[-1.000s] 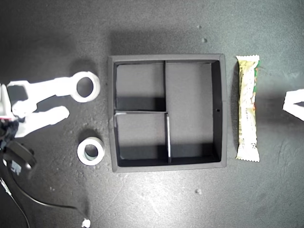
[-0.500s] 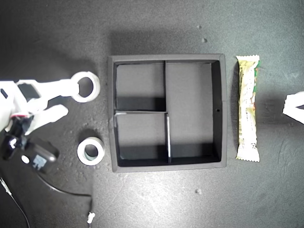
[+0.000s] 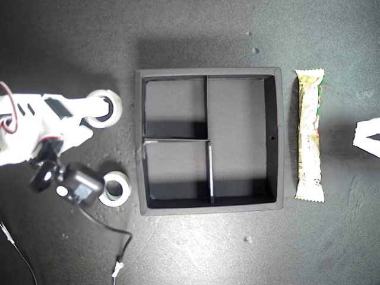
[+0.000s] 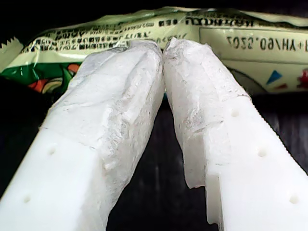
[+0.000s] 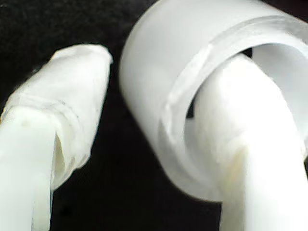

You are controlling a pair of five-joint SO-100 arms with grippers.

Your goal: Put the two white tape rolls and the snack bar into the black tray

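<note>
The black tray [image 3: 138, 142] lies in the middle of the exterior view, its compartments empty. The larger white tape roll [image 3: 117, 105] lies to the tray's left in that view. My second gripper [image 3: 95, 122] is open, with one finger inside the roll's [image 5: 192, 29] hole and the other finger [image 5: 62, 106] outside, clear of its wall. The smaller tape roll [image 3: 123, 191] lies below it. The snack bar [image 3: 310, 135] lies along the tray's right side. My first gripper [image 4: 163, 48] is shut and empty, with the bar's wrapper [image 4: 231, 33] just beyond its tips.
A black boxy unit [image 3: 77, 183] with a cord hangs off the second arm and overlaps the smaller roll's edge in the exterior view. The first gripper [image 3: 359, 135] only shows at that view's right edge. Small white crumbs dot the dark table.
The second arm has come further into the exterior view and turned, swinging its black boxy unit and cord against the smaller roll. Its finger stays in the larger roll. The first gripper barely moved.
</note>
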